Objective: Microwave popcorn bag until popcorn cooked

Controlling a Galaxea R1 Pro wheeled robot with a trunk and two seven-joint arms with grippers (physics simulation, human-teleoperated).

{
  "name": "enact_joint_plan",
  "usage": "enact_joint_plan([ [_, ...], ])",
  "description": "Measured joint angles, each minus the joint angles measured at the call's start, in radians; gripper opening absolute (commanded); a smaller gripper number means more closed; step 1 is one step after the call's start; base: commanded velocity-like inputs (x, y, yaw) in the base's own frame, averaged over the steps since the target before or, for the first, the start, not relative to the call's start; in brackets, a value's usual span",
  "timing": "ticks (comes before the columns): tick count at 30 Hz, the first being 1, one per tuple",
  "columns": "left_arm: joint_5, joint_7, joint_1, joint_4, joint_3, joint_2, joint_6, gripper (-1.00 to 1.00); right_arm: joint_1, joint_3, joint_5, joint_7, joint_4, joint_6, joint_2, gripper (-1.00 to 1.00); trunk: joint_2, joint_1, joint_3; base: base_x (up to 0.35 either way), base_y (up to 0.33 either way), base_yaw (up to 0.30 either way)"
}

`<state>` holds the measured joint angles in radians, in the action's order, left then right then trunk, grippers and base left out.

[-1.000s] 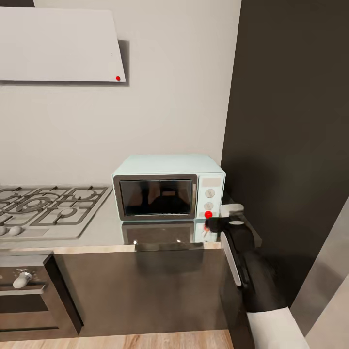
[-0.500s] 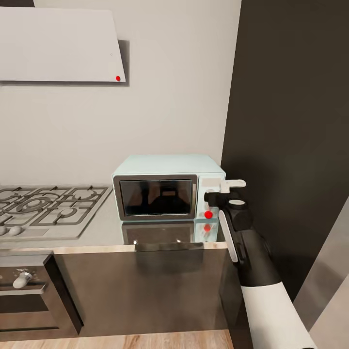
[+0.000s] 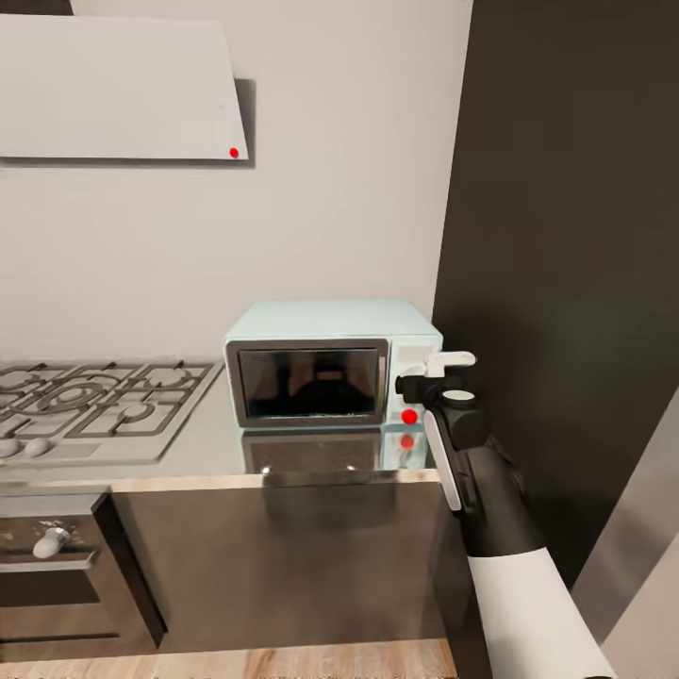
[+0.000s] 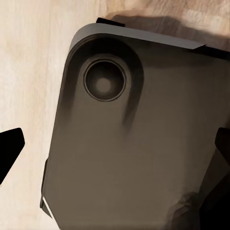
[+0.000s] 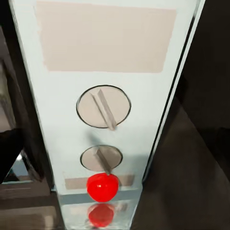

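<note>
- Pale blue microwave (image 3: 332,363) stood on the countertop (image 3: 189,453) against the wall, door shut; contents behind the dark glass could not be made out.
- Control panel carried two knobs (image 5: 103,106) and one red button (image 5: 102,186).
- Right gripper (image 3: 436,372) hovered at that panel; finger spread could not be judged.
- One gas hob (image 3: 85,401) was cut off at the frame edge.

Countertop (image 3: 189,457): pale grey, reflective. Microwave (image 3: 325,363) stands on it, control panel just before right gripper (image 3: 422,375). Gas hob (image 3: 94,401) well beyond microwave from gripper.
</note>
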<state>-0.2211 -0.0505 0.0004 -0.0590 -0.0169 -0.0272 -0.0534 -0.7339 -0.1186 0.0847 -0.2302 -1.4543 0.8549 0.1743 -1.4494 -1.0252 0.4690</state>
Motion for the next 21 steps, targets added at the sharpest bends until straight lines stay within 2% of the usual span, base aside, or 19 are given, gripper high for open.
enact_joint_plan([
  [14,0.0,0.0,0.0,0.001,-0.002,0.001,0.0,1.0,0.0,-0.004,-0.001,0.002,0.003,-0.003,0.0,1.0,0.0,0.0,0.0,-0.13,0.162,0.0],
  [21,0.0,0.001,0.0,0.001,-0.001,0.001,0.001,1.0,0.0,-0.007,0.001,0.002,0.003,-0.003,0.0,1.0,0.0,0.0,0.0,-0.007,0.018,0.0],
])
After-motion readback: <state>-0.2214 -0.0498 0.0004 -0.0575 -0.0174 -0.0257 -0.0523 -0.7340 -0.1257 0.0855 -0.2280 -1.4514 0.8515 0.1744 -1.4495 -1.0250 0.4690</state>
